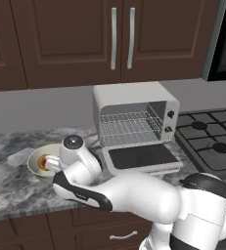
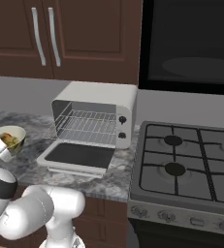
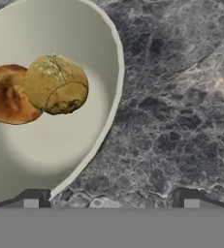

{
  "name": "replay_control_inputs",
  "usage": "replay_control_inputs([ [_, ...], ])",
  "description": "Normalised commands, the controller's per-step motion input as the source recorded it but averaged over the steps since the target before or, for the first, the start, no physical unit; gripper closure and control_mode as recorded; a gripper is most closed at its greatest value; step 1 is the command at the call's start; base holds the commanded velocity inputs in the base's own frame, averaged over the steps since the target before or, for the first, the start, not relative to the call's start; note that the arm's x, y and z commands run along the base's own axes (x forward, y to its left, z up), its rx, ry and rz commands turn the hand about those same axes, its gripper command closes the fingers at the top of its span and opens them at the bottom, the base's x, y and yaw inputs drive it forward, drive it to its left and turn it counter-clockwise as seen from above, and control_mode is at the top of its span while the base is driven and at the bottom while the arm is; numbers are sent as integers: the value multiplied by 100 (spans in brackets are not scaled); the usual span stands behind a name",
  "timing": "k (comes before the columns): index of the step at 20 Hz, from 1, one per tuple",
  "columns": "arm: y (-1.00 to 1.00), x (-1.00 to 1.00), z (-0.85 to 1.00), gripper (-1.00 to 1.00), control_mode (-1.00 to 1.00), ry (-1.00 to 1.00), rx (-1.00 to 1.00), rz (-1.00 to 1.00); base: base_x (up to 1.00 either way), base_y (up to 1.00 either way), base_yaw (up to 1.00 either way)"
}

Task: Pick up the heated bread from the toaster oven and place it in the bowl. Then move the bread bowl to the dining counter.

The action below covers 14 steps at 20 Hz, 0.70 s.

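Note:
The pale cream bowl (image 3: pixel 60 155) sits on the marble worktop, left of the toaster oven (image 1: pixel 134 105). In it lies the lumpy golden-yellow bread (image 3: pixel 56 85), touching a flatter orange-brown bun (image 3: pixel 9 94). The bowl (image 1: pixel 36 158) (image 2: pixel 10 131) is partly covered by my hand. My gripper (image 3: pixel 113 203) is open and hangs low over the bowl's rim, one fingertip (image 3: pixel 35 199) on the bowl side and the other over the counter. The oven (image 2: pixel 96 104) has its door dropped down and its wire rack bare. The dining counter is out of view.
A black gas stove (image 1: pixel 210 139) (image 2: pixel 186 164) adjoins the oven on the right. The oven's open door (image 1: pixel 141 157) juts toward the counter edge. Dark brown wall cabinets (image 1: pixel 119 39) hang above. Bare marble (image 3: pixel 181 111) lies beside the bowl.

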Motion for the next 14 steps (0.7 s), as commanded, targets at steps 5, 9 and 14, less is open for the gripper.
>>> replay_control_inputs([
  [5, 1, -1, 56, -100, -100, 0, 1, -10, 0, 0, 0],
  [9, 0, 31, -18, -100, -100, 0, 0, -1, 0, 0, 0],
  [14, 7, 39, -39, -100, -100, 1, 0, 0, 0, 0, 0],
])
